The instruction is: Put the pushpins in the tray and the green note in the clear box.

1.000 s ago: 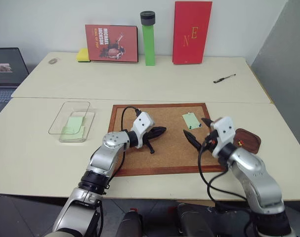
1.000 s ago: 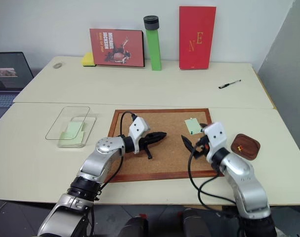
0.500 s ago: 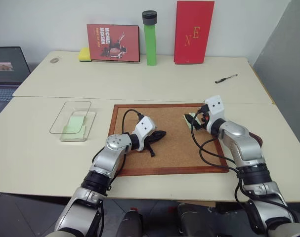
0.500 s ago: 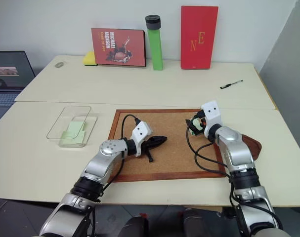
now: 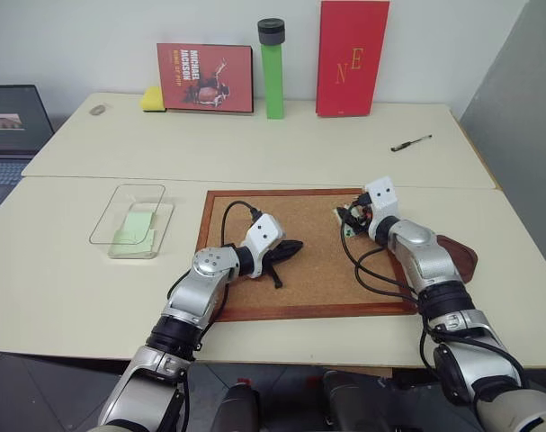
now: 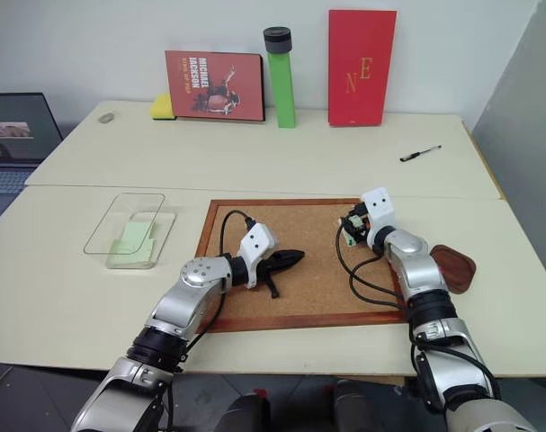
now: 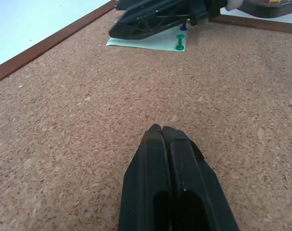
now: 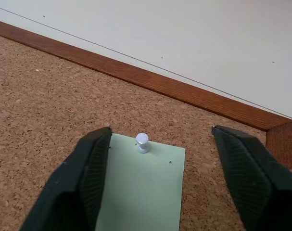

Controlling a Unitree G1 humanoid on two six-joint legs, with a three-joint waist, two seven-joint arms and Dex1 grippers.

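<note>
one green note [image 8: 141, 192] remains pinned to the corkboard [image 5: 308, 261]; right gripper [image 8: 160, 159] straddles a pushpin [image 8: 142, 143], jaws apart, empty; left gripper [image 7: 167, 144] jaws closed, empty.

A two-armed robot works over a wood-framed corkboard [image 5: 220, 261] on a pale table [image 5: 66, 270]. Its right gripper [image 5: 344, 216] hovers at a green note [image 5: 346, 227] near the board's far right corner; the left gripper [image 5: 289, 246] rests mid-board. A clear box [image 5: 129, 216] lies left, a brown tray [image 5: 461, 256] right.
</note>
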